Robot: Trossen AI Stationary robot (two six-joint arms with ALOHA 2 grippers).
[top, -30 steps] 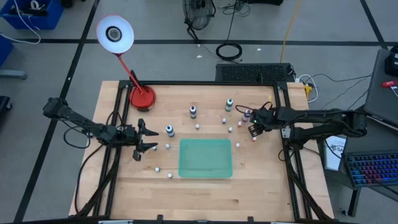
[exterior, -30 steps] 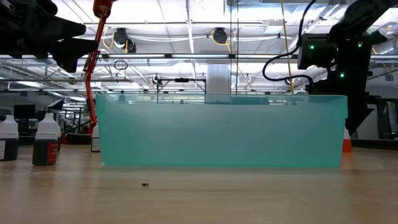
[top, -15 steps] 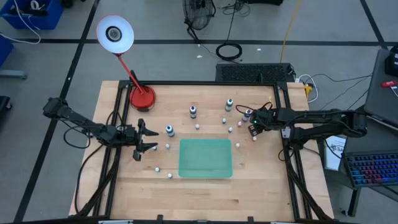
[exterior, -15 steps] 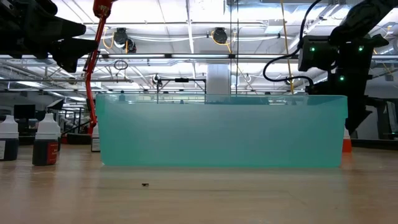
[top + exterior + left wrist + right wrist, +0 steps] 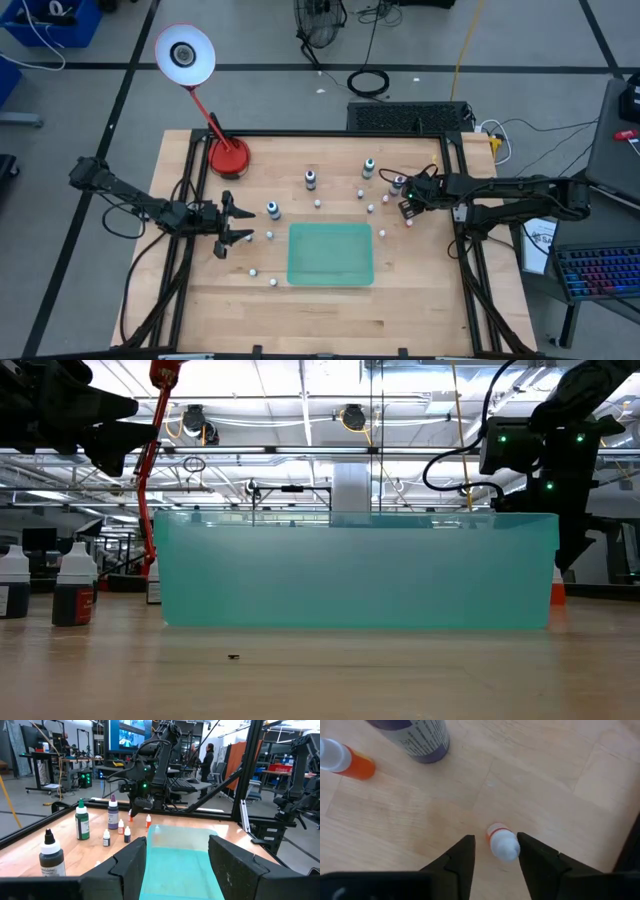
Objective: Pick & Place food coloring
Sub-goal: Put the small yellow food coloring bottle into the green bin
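The food coloring bottles stand scattered on the wooden table around the green tray: taller ones and tiny white-capped ones. My right gripper hovers right of the tray, pointing down and open. In its wrist view its fingers stand on either side of a tiny white-capped bottle with an orange band; whether they touch it, I cannot tell. My left gripper waits left of the tray, level and open.
A purple bottle and a small orange bottle standing upright are close to my right gripper. The red lamp base stands at the far left of the table. Dark bottles stand left of the tray. People move in the room behind.
My right arm has shifted very slightly at the wrist while its gripper has stayed over the tiny bottle. No bottle has moved.
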